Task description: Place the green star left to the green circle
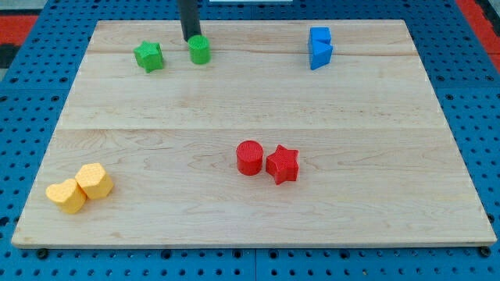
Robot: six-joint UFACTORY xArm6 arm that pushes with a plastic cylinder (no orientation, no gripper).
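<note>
The green star [148, 56] lies near the view's top left of the wooden board [250, 101]. The green circle [200, 49] stands a short way to its right, with a gap between them. My tip [191, 39] comes down from the view's top edge and ends right behind the green circle, at its upper left side, touching or nearly touching it. The tip is to the right of the green star and apart from it.
Two blue blocks [319, 47] sit together at the view's top right. A red circle [249, 158] and a red star [282, 164] touch near the middle bottom. Two yellow blocks [80, 187] sit at the bottom left. Blue pegboard surrounds the board.
</note>
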